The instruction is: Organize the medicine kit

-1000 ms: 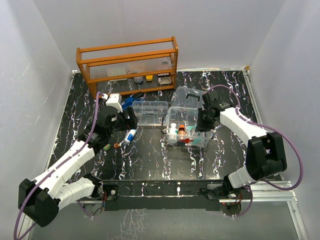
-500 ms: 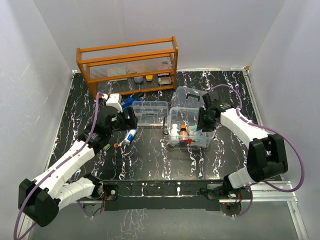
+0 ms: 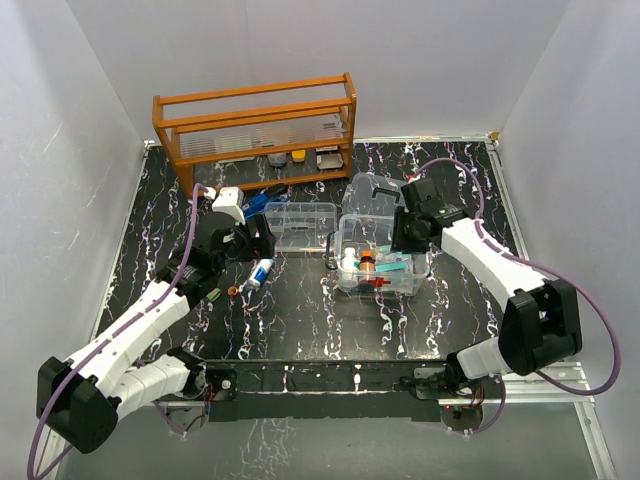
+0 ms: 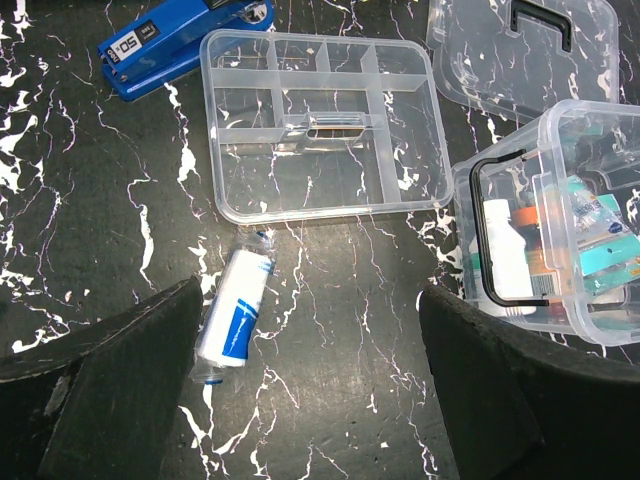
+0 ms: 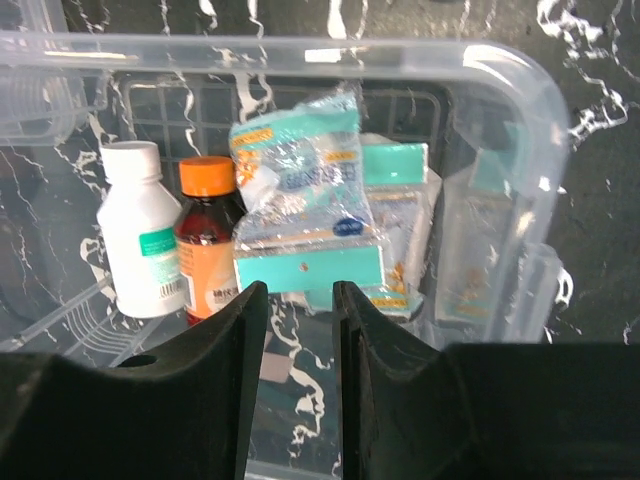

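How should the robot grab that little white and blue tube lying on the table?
Probably across its middle, straight down from above. The tube lies flat on the table with both long sides free, so the open left gripper could close on them.

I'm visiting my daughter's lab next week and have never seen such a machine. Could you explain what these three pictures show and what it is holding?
These are two robot arms bolted to a black marbled table, each ending in a two-finger pincer. The wide picture looks down from above and behind them; the other two come from cameras on the wrists. The left pincer is open and holds nothing; below it lie an empty divided tray, a white-and-blue container, a blue stapler and a clear lid. The right pincer hangs over the clear box, which holds a white bottle, an orange-capped bottle and teal packets. Its fingers stand close together at a packet; whether they grip it is unclear. An orange rack stands at the back.
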Controlling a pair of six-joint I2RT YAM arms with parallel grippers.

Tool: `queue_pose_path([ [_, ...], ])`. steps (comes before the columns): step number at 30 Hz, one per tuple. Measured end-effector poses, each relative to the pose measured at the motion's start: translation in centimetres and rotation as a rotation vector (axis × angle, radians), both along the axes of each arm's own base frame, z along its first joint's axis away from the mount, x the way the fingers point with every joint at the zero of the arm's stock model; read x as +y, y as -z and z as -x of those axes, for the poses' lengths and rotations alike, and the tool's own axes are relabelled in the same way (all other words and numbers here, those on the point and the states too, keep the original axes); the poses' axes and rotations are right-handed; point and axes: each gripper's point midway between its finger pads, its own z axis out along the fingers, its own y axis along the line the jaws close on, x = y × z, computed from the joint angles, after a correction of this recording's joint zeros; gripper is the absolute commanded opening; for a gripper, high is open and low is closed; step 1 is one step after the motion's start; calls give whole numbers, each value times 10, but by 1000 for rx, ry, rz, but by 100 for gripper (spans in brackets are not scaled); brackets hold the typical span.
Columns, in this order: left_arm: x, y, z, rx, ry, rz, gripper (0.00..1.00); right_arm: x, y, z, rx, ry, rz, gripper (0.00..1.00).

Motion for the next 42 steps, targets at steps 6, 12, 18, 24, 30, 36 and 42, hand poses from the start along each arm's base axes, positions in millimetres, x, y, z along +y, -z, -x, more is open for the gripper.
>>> queue_pose_path([
  [6,-1,3,-1,10,1,-5,89,14,5,-23,-69,-16,11,31],
  [12,-1,5,-1,16,2,-7,89,25,16,-51,-144,-9,38,34],
  [18,-1,7,-1,21,3,-11,89,28,35,-55,-144,-5,68,36],
  [24,-1,9,-1,26,3,-13,89,22,52,-44,-105,4,108,38],
  [30,-1,9,-1,27,2,-14,89,17,64,-29,-53,-10,133,38],
  [36,-2,9,-1,27,3,-13,89,11,67,-16,-6,-39,167,37],
  [42,-2,9,-1,28,1,-10,89,4,65,6,63,-79,196,31],
])
